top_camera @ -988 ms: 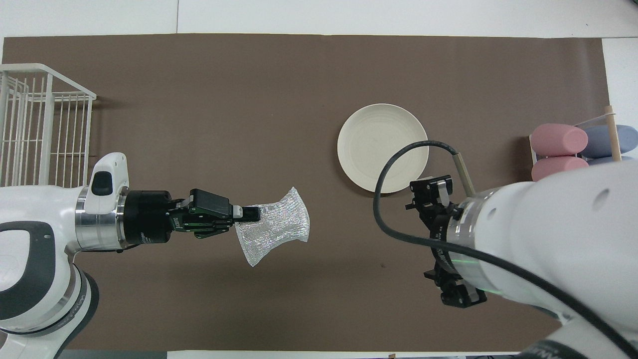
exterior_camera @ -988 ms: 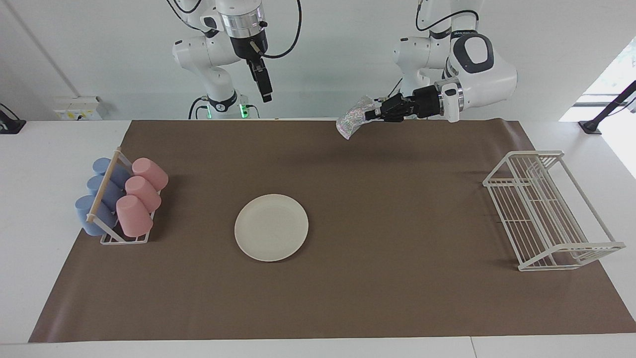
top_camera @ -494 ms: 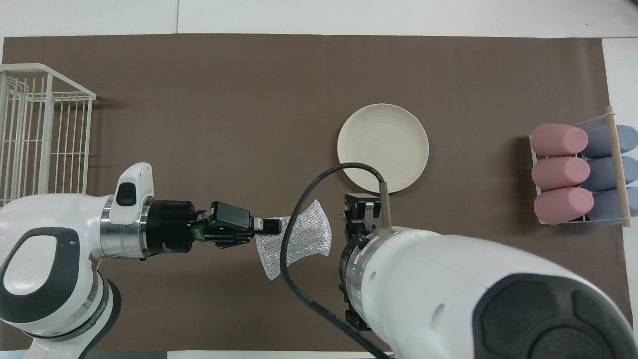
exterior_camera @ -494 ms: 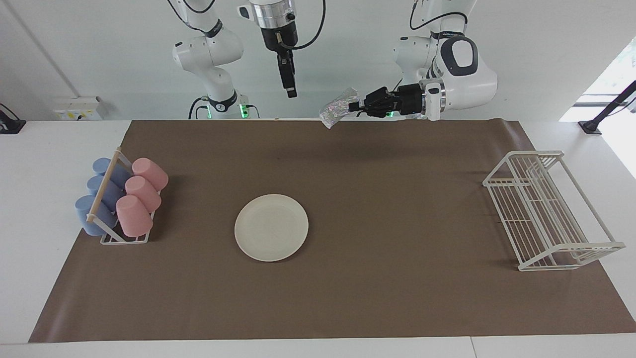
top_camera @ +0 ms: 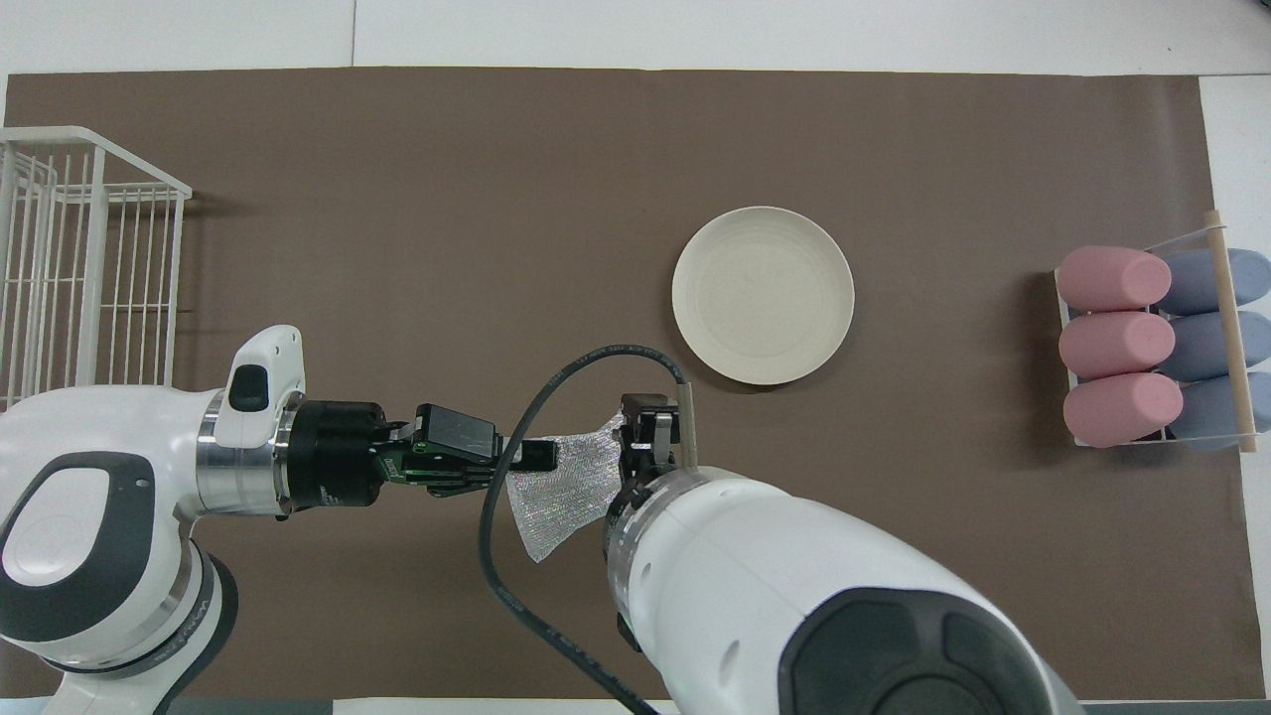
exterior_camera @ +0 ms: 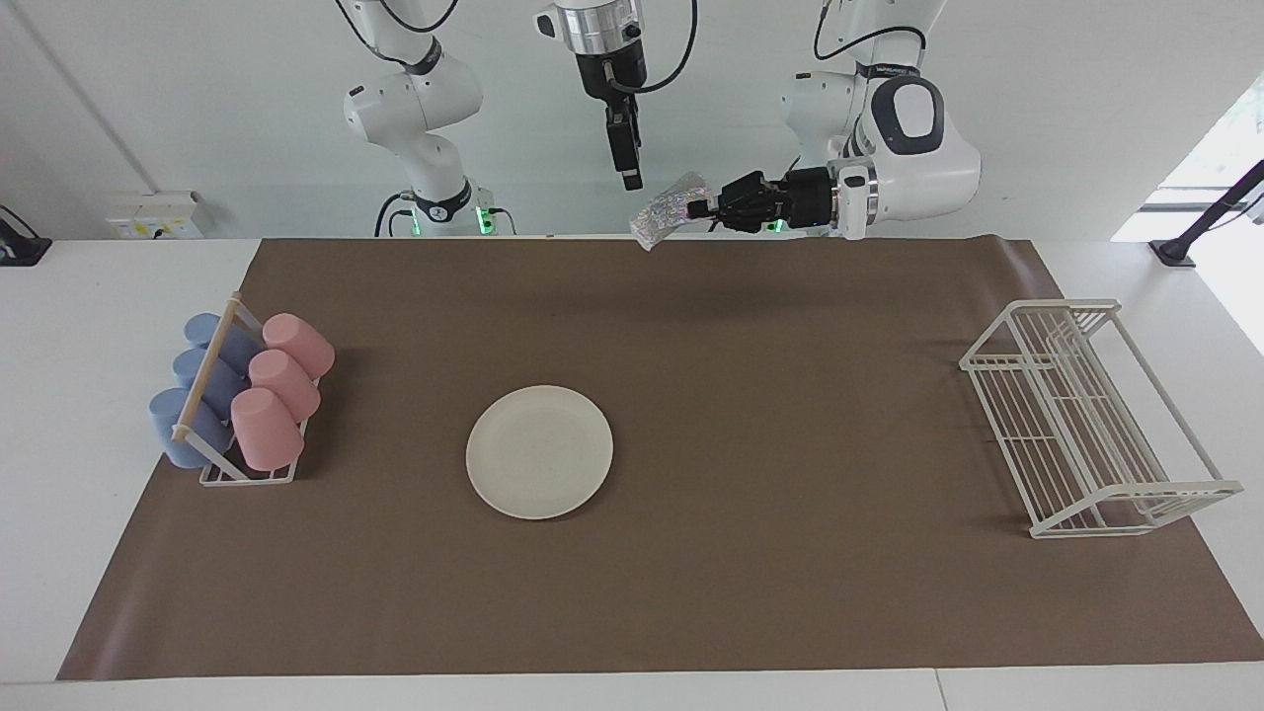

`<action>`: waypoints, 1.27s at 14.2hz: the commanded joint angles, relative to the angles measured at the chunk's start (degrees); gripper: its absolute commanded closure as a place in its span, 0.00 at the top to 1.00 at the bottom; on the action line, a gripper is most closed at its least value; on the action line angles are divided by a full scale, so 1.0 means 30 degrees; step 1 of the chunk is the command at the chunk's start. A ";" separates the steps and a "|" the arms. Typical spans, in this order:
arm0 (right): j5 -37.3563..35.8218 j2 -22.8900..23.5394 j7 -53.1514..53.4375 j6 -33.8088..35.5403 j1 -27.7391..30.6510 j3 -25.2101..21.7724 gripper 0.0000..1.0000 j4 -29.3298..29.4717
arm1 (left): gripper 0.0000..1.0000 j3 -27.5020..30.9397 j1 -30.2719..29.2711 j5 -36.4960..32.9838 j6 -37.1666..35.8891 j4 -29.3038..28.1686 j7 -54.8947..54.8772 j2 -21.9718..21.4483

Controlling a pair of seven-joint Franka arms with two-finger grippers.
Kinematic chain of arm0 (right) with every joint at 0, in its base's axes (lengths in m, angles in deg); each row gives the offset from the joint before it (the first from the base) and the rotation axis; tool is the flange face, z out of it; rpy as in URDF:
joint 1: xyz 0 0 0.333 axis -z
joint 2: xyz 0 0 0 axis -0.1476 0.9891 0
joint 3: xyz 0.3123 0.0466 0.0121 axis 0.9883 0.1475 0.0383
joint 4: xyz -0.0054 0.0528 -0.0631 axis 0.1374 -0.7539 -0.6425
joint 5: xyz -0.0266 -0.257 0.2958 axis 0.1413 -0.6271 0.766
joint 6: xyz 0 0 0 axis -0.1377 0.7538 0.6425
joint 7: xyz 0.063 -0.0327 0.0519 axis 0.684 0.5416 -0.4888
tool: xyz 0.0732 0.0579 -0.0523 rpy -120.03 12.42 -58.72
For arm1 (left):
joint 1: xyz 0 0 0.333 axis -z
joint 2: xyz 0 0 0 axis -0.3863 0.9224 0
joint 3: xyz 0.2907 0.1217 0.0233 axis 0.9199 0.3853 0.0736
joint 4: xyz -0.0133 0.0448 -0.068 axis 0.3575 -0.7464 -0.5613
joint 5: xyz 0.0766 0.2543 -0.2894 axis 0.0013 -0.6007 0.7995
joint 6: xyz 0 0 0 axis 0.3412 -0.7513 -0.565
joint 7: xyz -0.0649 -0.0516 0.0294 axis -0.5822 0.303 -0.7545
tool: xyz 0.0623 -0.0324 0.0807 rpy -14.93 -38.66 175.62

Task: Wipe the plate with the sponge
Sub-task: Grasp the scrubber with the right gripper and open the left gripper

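Both arms have swung toward each other since a second ago: your left hand (exterior_camera: 703,208) has carried the sponge (exterior_camera: 664,211) up and toward the middle of the bench, and the right hand (exterior_camera: 631,180) has come across from over the plate's side to hang just beside the sponge's free end.

You see the sponge clamped at one end in the left hand's closed fingertips, held out roughly level in the air over the middle of the brown mat (exterior_camera: 750,415). Its long axis runs along the bench, from the left hand toward the right arm's end, and its loose end droops a little. The right hand points down at that loose end with its fingers apart; from the facing view it looks just short of touching, though you cannot tell for sure.

The plate (exterior_camera: 539,451) lies flat on the mat, well apart from both hands, farther from the robots and toward the right arm's end, so the right arm has the shorter reach to it. You would judge a handover is being set up, with the wipe not yet begun.

Around the plate the mat is bare. The cup rack (exterior_camera: 237,400) with pink and blue cups stands at the right arm's end, the white wire rack (exterior_camera: 1086,420) at the left arm's end, both well apart from it.
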 commanded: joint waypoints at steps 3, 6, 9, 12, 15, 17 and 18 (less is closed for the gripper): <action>0.0249 -0.0644 -0.0224 -0.1747 -0.0088 -0.0021 1.00 -0.1818 | 0.00 0.0226 -0.0144 0.0220 -0.0859 -0.0435 -0.0411 -0.0271; 0.0249 -0.0702 -0.0107 -0.2836 -0.0292 -0.0021 0.83 -0.2228 | 0.00 0.0226 -0.0144 0.0190 -0.0890 -0.0435 -0.0411 -0.0271; 0.0279 -0.0732 -0.0224 -0.3334 -0.0528 -0.0021 0.39 -0.2521 | 0.00 0.0226 -0.0173 -0.0189 -0.1094 -0.0435 -0.0411 -0.0329; 0.0279 -0.0732 -0.0399 -0.3715 -0.0528 -0.0021 0.00 -0.2639 | 0.00 0.0226 -0.0554 -0.0395 -0.1388 -0.0435 -0.0411 -0.0329; 0.0279 -0.0703 -0.0954 -0.3716 -0.0498 -0.0021 0.00 -0.2611 | 0.00 0.0226 -0.0554 -0.0630 -0.1417 -0.0435 -0.0411 -0.0329; 0.0279 -0.0703 -0.1132 -0.3716 -0.0498 -0.0021 0.00 -0.2581 | 0.00 0.0226 -0.0554 -0.0660 -0.1359 -0.0406 -0.0411 -0.0271; 0.0279 -0.0674 -0.1103 -0.3745 -0.0498 -0.0021 0.00 -0.2552 | 0.00 0.0197 -0.0496 -0.0660 -0.1214 -0.0319 -0.0324 -0.0271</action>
